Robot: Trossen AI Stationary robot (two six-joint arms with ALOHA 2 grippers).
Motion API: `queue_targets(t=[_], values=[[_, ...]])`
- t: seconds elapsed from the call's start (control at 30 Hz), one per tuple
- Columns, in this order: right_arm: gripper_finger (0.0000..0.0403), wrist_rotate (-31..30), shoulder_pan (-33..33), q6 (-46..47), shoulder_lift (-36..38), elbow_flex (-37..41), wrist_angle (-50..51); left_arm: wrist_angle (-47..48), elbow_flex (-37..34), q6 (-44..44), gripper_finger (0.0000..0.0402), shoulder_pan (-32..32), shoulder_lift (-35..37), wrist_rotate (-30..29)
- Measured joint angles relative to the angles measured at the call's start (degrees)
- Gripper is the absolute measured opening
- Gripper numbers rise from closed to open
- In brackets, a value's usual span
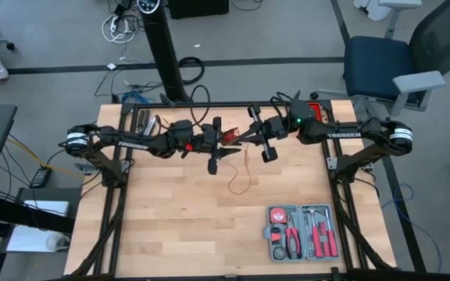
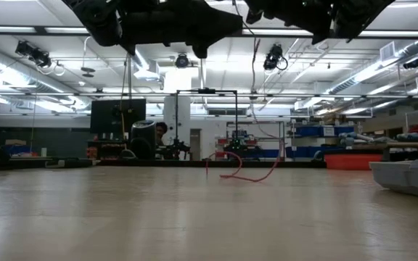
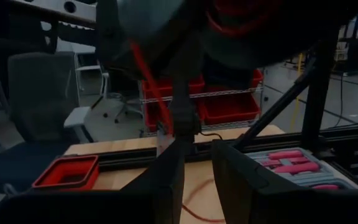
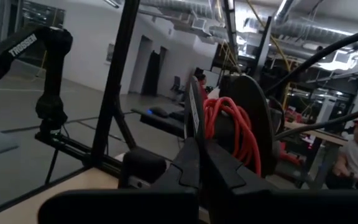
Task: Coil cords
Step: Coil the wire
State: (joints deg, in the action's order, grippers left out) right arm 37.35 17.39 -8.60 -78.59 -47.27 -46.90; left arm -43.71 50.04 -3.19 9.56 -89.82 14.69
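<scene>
Two grippers met above the table: the left gripper (image 1: pixel 226 140) held the coiled cord (image 4: pixel 232 127) part-open; the right gripper (image 1: pixel 244 137) pinched its strand shut, and needed steady tension.

Thin bright red cord (image 1: pixel 243 165): several turns wound into a small bundle (image 4: pixel 232 127) held up above the counter. The loose remainder hangs down and lies in an open curl (image 2: pixel 244 171) on the wooden counter, mid-surface.

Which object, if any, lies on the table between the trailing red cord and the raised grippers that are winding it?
Nothing visible does. The red cord rises freely from the bare wooden table to the left gripper and the shut right gripper, where red loops are already wound. The grey tool case sits off to one side.
</scene>
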Motion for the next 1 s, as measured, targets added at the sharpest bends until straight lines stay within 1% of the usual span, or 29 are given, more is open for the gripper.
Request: queue_targets(t=[0.13,0.3,0.53,0.77,1.0], values=[[0.0,-0.8,-0.9,-1.2,0.0,0.0,-0.1,0.0,0.0,-0.8,0.0085,0.0,0.0,-1.0],[0.0,-2.8,-1.8,-4.4,0.0,0.0,-0.1,-0.1,0.0,0.7,0.0085,0.0,0.0,-1.6],[0.0,-3.8,-2.4,-4.9,0.0,0.0,-0.8,-0.3,0.0,0.8,0.0085,0.0,0.0,-4.3],[0.0,-7.0,-3.4,-8.5,0.0,0.0,-2.3,-2.5,0.0,0.9,0.0085,-0.3,0.0,-4.3],[0.0,-8.0,-3.4,-10.1,0.0,0.0,-4.3,-5.5,0.0,0.9,0.0085,-0.3,0.0,-4.3]])
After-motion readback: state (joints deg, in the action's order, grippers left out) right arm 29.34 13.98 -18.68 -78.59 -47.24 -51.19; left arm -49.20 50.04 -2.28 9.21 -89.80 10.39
